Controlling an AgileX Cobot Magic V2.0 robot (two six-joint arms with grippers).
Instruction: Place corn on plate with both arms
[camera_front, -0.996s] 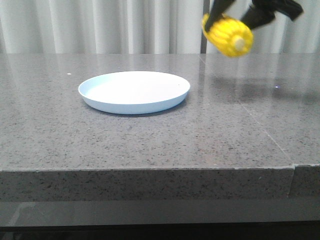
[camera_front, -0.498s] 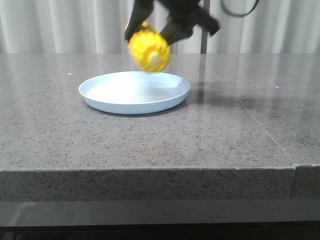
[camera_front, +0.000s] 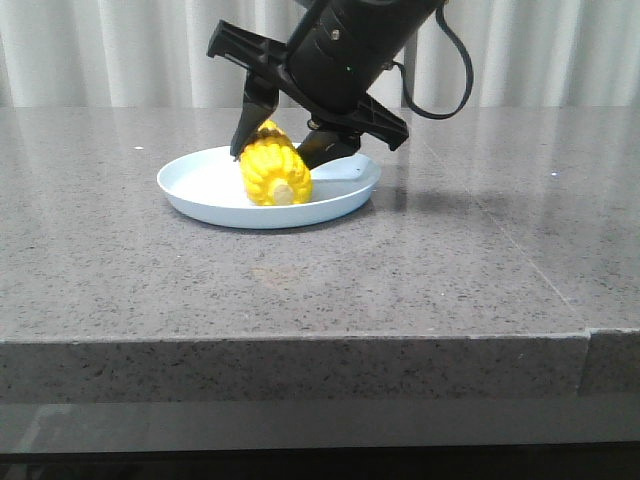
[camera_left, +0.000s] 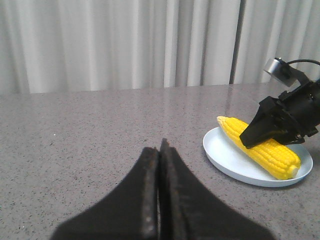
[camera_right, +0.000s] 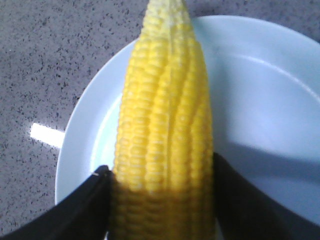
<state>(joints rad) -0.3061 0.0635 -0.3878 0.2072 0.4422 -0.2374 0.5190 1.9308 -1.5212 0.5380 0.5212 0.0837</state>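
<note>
Now the corn (camera_front: 273, 173) is down on the plate (camera_front: 200, 190), carried in from the right a second ago. Right tool (camera_front: 290, 148) still clamps it; left tool (camera_left: 159, 165) shut, empty, off over the counter (camera_front: 450, 260). Only release remains, probably.

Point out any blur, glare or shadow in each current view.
Front view: sharp, faint sheen on the table. Left wrist view: the shut left gripper is soft and dark. Right wrist view: close-up corn slightly soft, the right gripper's shadow falls on the plate, glare spot on the table.
</note>
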